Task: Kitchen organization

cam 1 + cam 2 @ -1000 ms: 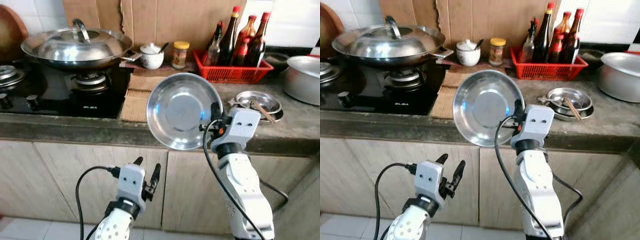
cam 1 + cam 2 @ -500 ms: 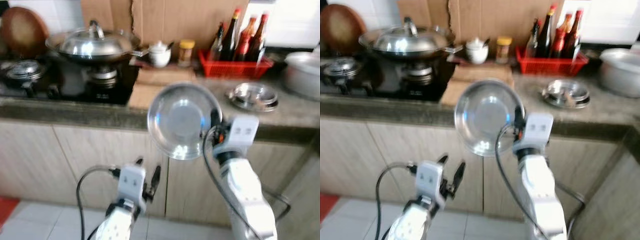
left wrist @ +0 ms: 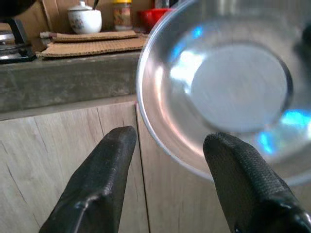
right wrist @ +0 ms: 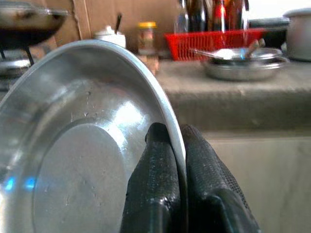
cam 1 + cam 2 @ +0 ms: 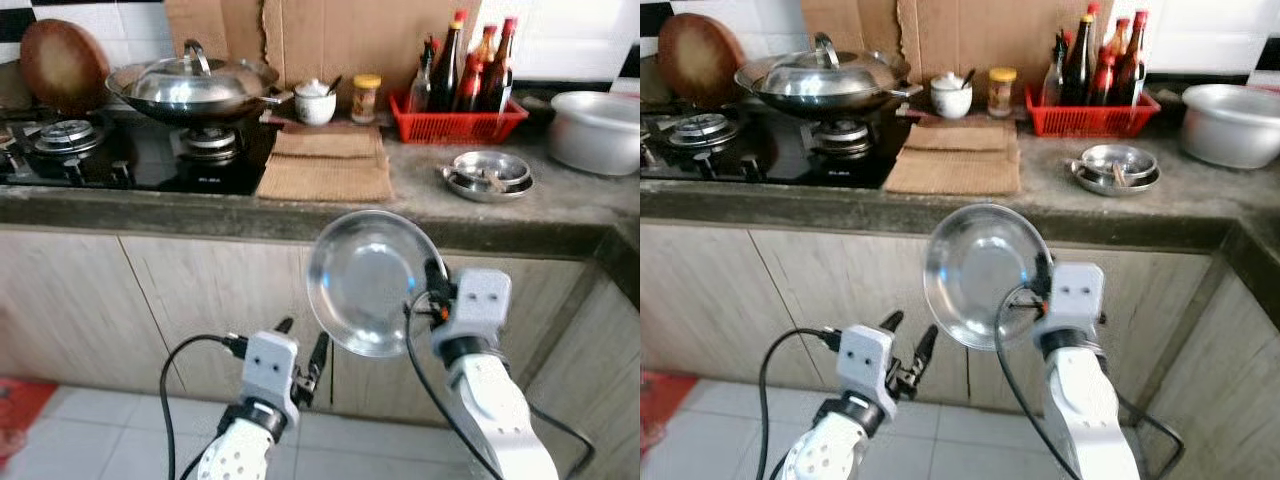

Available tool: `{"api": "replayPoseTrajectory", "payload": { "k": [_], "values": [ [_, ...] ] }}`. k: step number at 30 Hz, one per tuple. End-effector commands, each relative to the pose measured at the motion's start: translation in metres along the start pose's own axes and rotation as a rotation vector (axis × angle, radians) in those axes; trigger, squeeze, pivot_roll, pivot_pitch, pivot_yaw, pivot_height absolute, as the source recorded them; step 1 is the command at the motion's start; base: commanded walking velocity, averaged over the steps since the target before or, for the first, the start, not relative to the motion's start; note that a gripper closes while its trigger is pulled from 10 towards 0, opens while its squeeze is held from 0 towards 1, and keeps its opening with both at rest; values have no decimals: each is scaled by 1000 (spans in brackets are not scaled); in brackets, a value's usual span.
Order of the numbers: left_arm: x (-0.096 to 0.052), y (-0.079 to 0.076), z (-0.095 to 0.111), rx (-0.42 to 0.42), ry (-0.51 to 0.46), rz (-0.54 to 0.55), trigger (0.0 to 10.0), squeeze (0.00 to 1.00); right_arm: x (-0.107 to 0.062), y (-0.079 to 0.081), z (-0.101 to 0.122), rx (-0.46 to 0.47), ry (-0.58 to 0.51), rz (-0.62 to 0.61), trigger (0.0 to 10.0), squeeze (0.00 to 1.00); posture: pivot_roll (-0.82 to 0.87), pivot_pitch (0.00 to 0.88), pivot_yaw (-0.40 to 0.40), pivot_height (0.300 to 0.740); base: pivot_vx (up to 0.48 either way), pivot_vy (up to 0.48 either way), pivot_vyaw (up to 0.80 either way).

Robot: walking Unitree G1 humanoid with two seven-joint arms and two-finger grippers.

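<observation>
A shiny steel plate (image 5: pixel 368 282) is held on edge in front of the cabinet doors, below the counter's front edge, its hollow face turned toward me. My right gripper (image 5: pixel 432 285) is shut on the plate's right rim; the right wrist view shows both black fingers (image 4: pixel 160 194) pinching that rim. Lower left, my left gripper (image 5: pixel 300 345) is open and holds nothing, its fingers (image 3: pixel 102 174) pointing up just under the plate (image 3: pixel 228 87).
On the stone counter (image 5: pixel 440 200) lie a brown mat (image 5: pixel 328 168), stacked steel dishes (image 5: pixel 488 175), a red basket of bottles (image 5: pixel 460 110), a jar and a white pot. A lidded wok (image 5: pixel 190 85) sits on the black hob. A big steel pot (image 5: pixel 596 130) stands far right.
The camera has pulled back from the counter, so the whole scene shifted. The plate, still gripped by the right gripper, now hangs lower, in front of the cabinets instead of over the counter.
</observation>
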State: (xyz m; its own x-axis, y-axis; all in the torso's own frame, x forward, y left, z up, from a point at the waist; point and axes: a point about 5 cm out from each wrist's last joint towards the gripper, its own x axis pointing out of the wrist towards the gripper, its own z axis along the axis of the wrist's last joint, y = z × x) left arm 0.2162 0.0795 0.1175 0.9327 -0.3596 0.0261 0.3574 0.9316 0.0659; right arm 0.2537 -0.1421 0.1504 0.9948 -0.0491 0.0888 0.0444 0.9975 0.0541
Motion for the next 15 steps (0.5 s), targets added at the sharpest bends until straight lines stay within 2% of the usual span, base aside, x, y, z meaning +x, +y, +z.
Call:
{"api": "replayPoseTrajectory", "payload": {
  "k": [1,6,7,11,13,15],
  "values": [
    [-1,3,-1,10,10,7,10000,0,-3,7,9,14,-48,33,10000,0,38,0,-36,740,-398,0,0],
    [-1,2,-1,9,9,6,10000,0,-8,6,4,1,-32,40,10000,0,33,0,-36,740,-330,0,0],
    [-1,2,-1,8,9,5,10000,0,-9,7,3,1,-28,43,10000,0,33,0,-34,740,277,0,0],
    [-1,2,-1,8,8,4,10000,0,-12,7,1,2,-21,50,10000,0,33,0,-34,740,-341,0,-634],
    [-1,2,-1,7,8,3,10000,0,-12,8,1,1,-20,51,10000,0,33,0,-34,740,277,0,-788],
    [0,2,-1,8,9,3,10000,0,-13,8,0,3,-17,55,10000,0,30,0,-35,740,-279,0,-788]
  ]
}}
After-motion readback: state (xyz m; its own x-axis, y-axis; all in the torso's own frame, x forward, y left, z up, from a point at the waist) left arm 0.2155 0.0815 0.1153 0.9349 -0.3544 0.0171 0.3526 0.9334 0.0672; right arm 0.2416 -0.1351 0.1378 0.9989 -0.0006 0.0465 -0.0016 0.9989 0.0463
